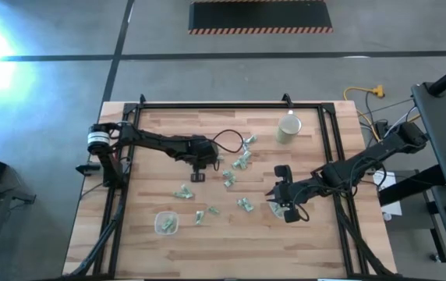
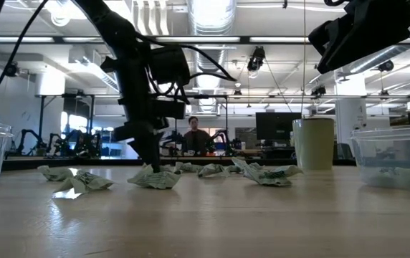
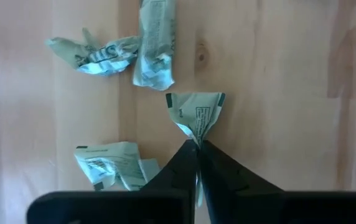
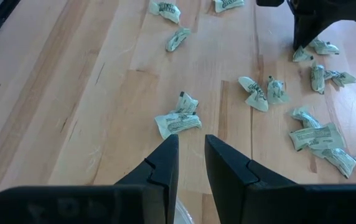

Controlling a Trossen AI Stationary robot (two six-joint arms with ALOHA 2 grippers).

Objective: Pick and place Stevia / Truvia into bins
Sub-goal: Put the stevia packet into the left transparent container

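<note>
1 crumpled green-and-white sachet (image 3: 198, 115) pinched by left gripper (image 3: 198, 147).

My left arm reaches in from the left edge of the overhead view toward the middle of the frame, wrist bent down so the dark two-finger left gripper (image 1: 199, 176) points at the tabletop. Its fingertips (image 3: 189, 155) are pinched tight together. My right arm comes in from the right edge, stretched toward lower centre, with the dark two-finger right gripper (image 1: 276, 201) hanging above the table, fingers a little apart with a narrow gap.
</note>
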